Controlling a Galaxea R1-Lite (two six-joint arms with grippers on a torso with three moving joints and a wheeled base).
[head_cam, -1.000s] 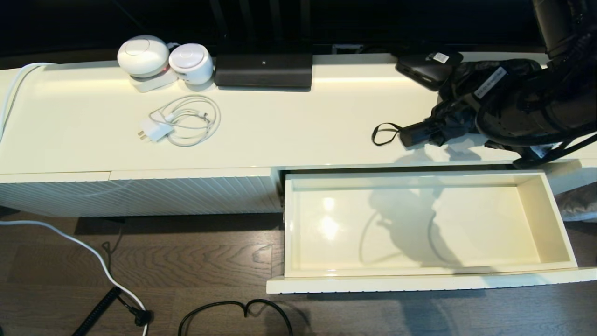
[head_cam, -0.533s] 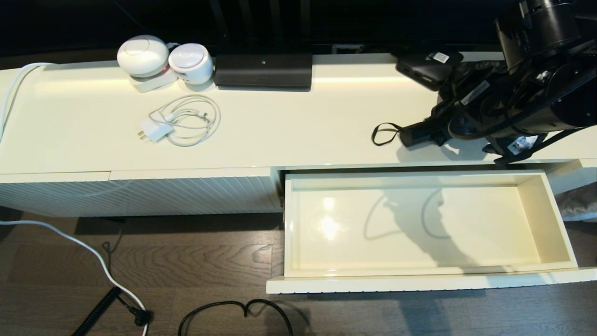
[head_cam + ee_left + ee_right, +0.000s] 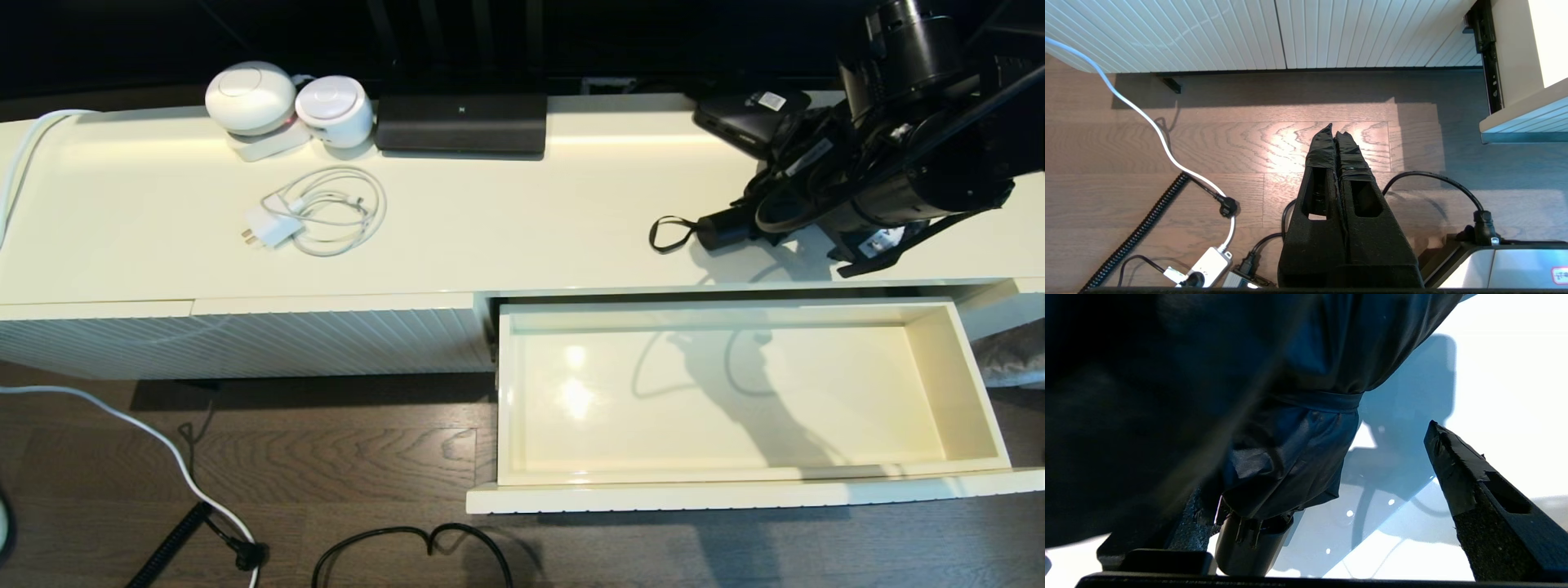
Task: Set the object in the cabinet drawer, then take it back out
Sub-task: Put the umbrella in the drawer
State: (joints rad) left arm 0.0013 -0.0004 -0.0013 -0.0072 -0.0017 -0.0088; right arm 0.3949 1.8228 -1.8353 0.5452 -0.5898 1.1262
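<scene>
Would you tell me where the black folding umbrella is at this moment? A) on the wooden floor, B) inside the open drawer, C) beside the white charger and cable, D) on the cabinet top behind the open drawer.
D: the umbrella lies on the cabinet top, and the drawer in front of it holds nothing.

This looks like a living room in a home. A long, low, glossy cream cabinet [image 3: 490, 220] with ribbed fronts stands on a dark wood-plank floor [image 3: 326, 465], much like a media console. On its top sit two rounded white devices [image 3: 286, 102], a flat black box [image 3: 461, 122] and a coiled white charger with its cable [image 3: 314, 214]. Loose power cords [image 3: 163, 445] trail across the floor, and the left wrist view shows a plug adapter [image 3: 1210, 265] lying among them.
</scene>
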